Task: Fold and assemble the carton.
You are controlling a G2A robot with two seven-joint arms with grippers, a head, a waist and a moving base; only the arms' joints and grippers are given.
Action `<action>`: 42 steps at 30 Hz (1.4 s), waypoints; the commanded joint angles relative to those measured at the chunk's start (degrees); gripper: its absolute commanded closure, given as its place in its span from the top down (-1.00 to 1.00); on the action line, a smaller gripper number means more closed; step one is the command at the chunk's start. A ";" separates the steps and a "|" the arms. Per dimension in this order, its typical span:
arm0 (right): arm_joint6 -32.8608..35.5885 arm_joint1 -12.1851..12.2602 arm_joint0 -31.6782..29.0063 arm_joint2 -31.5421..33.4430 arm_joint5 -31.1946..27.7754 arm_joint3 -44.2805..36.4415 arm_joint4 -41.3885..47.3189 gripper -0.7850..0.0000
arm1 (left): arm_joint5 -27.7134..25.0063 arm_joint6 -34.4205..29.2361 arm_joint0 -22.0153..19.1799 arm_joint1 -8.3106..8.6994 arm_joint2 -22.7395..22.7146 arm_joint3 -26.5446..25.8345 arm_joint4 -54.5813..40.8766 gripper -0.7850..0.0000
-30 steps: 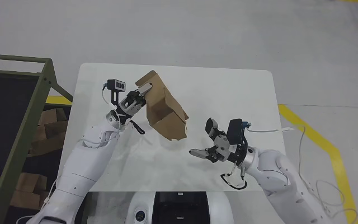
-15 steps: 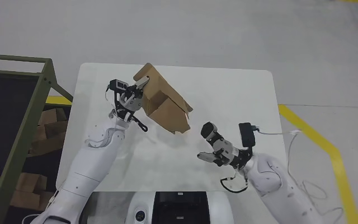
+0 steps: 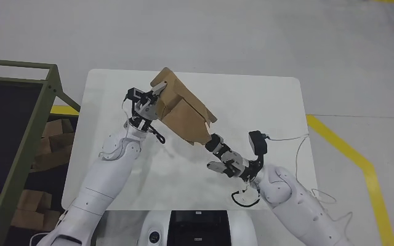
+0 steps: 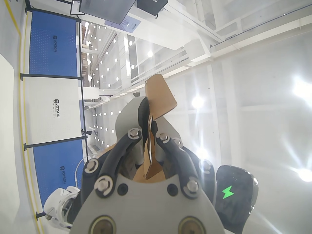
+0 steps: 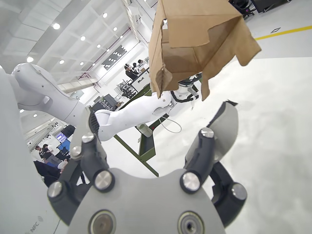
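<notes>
A brown carton [image 3: 181,114], half unfolded with loose flaps, hangs tilted above the white table [image 3: 258,98]. My left gripper [image 3: 154,97] is shut on the carton's upper left edge; in the left wrist view a cardboard flap [image 4: 158,98] sticks out between its fingers [image 4: 131,120]. My right gripper [image 3: 212,154] is open just below the carton's lower right corner, apart from it. In the right wrist view the carton [image 5: 195,37] shows its open underside with hanging flaps, above my spread right gripper [image 5: 158,120].
A dark green metal rack [image 3: 28,111] with cardboard pieces stands off the table's left side. A yellow floor line [image 3: 363,166] runs at the right. The table's right half is bare.
My right gripper has moved left and up toward the carton's lower corner. The left arm has lifted and turned the carton slightly to the right.
</notes>
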 commanded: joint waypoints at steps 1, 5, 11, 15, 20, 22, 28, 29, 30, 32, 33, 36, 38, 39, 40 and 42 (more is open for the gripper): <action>-0.55 -0.40 0.59 -0.63 -0.07 0.60 -0.28 0.51 | -0.03 -0.07 0.01 -0.15 -0.04 0.10 0.12 -1.00; -1.77 -1.14 1.40 -1.44 0.53 1.21 -0.77 0.45 | 0.13 -0.19 0.11 -0.42 -0.18 0.15 0.27 -1.00; -2.95 -1.81 1.70 -1.45 1.51 1.22 -1.41 0.19 | 0.13 -0.19 0.36 -0.77 -0.57 0.20 0.78 -1.00; -3.81 -2.14 1.51 -1.08 2.62 1.14 -1.27 -0.04 | 0.14 -0.27 0.47 -1.01 -0.80 0.15 1.06 -1.00; -3.90 -2.46 1.35 -0.76 2.75 1.25 -1.01 -0.22 | 0.21 -0.59 0.57 -1.30 -1.08 0.18 1.16 -1.00; -3.81 -2.57 1.35 -0.61 2.89 1.24 -1.06 -0.29 | 0.15 -0.62 0.61 -1.42 -1.21 0.19 1.17 -1.00; -3.51 -2.93 1.36 -0.26 3.56 1.00 -1.61 -0.47 | 0.36 -1.23 0.72 -1.73 -1.59 0.28 1.10 -1.00; -3.54 -3.00 1.34 -0.21 3.61 1.02 -1.56 -0.51 | 0.31 -1.32 0.74 -1.79 -1.66 0.26 1.01 -1.00; -3.53 -3.06 1.35 -0.15 3.61 1.02 -1.62 -0.55 | 0.29 -1.41 0.76 -1.85 -1.71 0.31 1.03 -1.00; -3.62 -3.18 1.34 -0.02 3.62 1.04 -1.71 -0.64 | 0.32 -1.52 0.77 -1.95 -1.82 0.37 1.09 -1.00; -3.71 -3.24 1.31 0.06 3.64 1.06 -1.72 -0.74 | 0.44 -1.53 0.78 -2.00 -1.86 0.42 1.12 -1.00; -3.68 -3.39 1.24 0.31 3.55 1.05 -1.90 -0.84 | 0.58 -1.63 0.79 -2.15 -2.04 0.50 1.25 -1.00; -3.67 -3.48 1.17 0.48 3.40 0.97 -1.99 -0.98 | 0.71 -1.71 0.78 -2.25 -2.14 0.61 1.31 -1.00; -3.61 -3.51 1.16 0.58 3.34 0.93 -2.14 -1.00 | 0.80 -1.73 0.76 -2.30 -2.19 0.62 1.35 -1.00; -3.56 -3.55 1.12 0.67 3.32 0.89 -2.19 -1.00 | 0.87 -1.79 0.75 -2.35 -2.24 0.61 1.31 -1.00; -3.50 -3.61 1.05 0.94 3.33 0.80 -2.35 -1.00 | 0.97 -1.90 0.74 -2.45 -2.35 0.66 1.32 -1.00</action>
